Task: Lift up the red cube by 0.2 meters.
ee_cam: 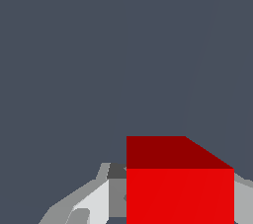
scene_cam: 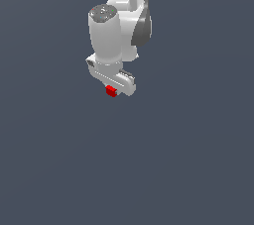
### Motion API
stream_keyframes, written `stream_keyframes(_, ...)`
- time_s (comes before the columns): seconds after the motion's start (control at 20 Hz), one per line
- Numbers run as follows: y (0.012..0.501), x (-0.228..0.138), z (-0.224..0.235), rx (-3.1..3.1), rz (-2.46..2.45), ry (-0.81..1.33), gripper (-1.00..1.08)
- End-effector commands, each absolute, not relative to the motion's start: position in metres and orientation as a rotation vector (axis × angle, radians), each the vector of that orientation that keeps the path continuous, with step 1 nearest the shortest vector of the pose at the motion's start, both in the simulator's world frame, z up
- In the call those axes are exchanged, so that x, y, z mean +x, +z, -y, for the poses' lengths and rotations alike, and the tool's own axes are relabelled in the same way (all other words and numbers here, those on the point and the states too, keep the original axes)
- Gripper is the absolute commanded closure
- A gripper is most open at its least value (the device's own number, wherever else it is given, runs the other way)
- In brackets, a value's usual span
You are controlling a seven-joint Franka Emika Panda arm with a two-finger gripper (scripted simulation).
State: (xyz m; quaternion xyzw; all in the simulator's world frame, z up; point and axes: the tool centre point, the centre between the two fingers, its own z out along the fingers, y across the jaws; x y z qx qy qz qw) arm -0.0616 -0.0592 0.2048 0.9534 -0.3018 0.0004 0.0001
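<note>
The Franka arm's white gripper hangs from the wrist with its fingers pointing down, and the red cube sits right at its tip, between the fingers. In the exterior view only a small red patch shows below the hand's pale body, partly covered by the finger on the exterior view's right. The wrist view fills in the rest: the red cube looms large directly in front of the camera, with grey-white finger parts pressed against one side of it and a sliver of another finger at the opposite edge. The jaws stand narrow, closed to the cube's width, so the gripper appears to be clamped on the cube rather than merely hovering around it.

The vertical, straight-down grip makes sense for a pure lift: the cube's flat opposite faces give the pads parallel surfaces, and the load hangs directly beneath the wrist.

How high the cube is cannot be told. The background is a uniform dark grey in both views, with no visible shadow or surface edge beneath the gripper, so whether the cube rests on the ground or is airborne stays unclear.
</note>
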Motion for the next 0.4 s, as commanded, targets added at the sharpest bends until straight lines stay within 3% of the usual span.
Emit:
stream_keyframes(0.0,0.218,-0.062,0.059,2.995,0.947,0.000,1.08)
stream_keyframes(0.35,0.230,-0.060,0.059,2.996,0.946,0.000,1.08)
